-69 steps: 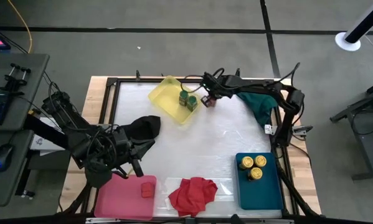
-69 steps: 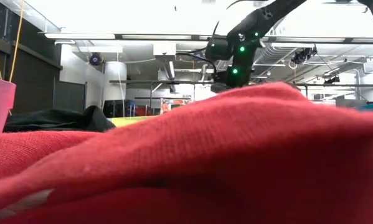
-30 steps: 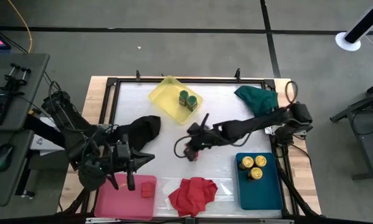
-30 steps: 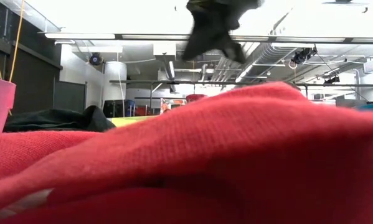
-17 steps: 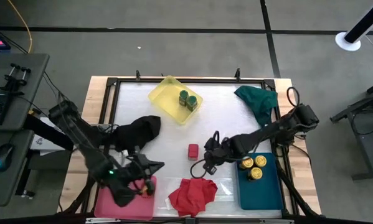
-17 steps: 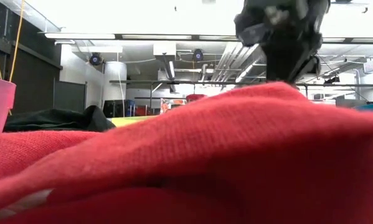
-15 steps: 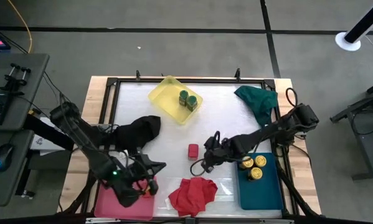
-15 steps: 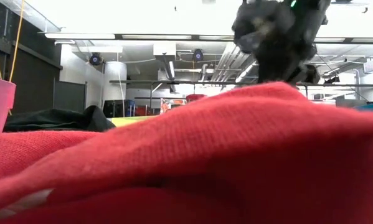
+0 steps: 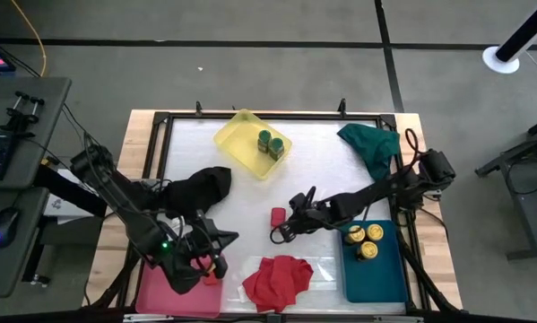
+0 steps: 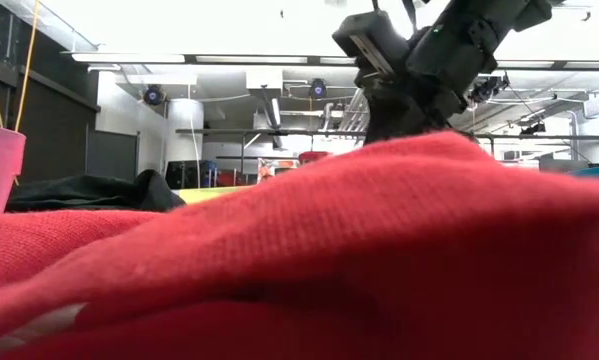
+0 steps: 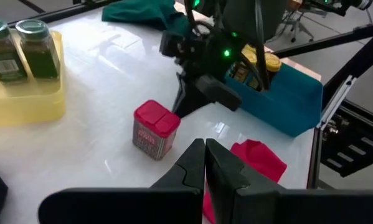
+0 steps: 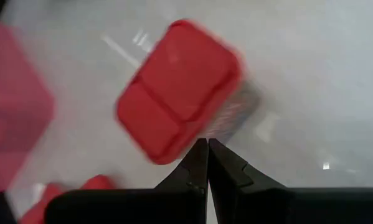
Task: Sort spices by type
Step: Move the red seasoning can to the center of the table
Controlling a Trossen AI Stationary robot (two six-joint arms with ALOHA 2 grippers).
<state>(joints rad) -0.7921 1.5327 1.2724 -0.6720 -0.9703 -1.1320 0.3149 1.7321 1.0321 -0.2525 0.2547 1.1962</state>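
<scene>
A small red square box stands upright on the table's middle. My right gripper is shut, its tips just on the box's near side. My left gripper is shut on nothing and hovers over the pink tray, partly hiding a second red box in it. Two green-lidded jars stand in the yellow tray. Three yellow-lidded jars stand in the teal tray. My right gripper has its shut fingertips right beside the red box's lower side edge, coming slanting down from the table's right. Whether they touch the box, I cannot tell. The box stands on the table on its base.
A black cloth lies left of the middle. A red cloth lies at the near edge and fills the low view. A green cloth lies in the far right corner. Bare table shows between the yellow tray and the box.
My right gripper brought the red box toward the table's middle and left it standing there. It drew off toward the near edge, then came back toward the box. My left gripper moved toward the near edge, over the pink tray.
</scene>
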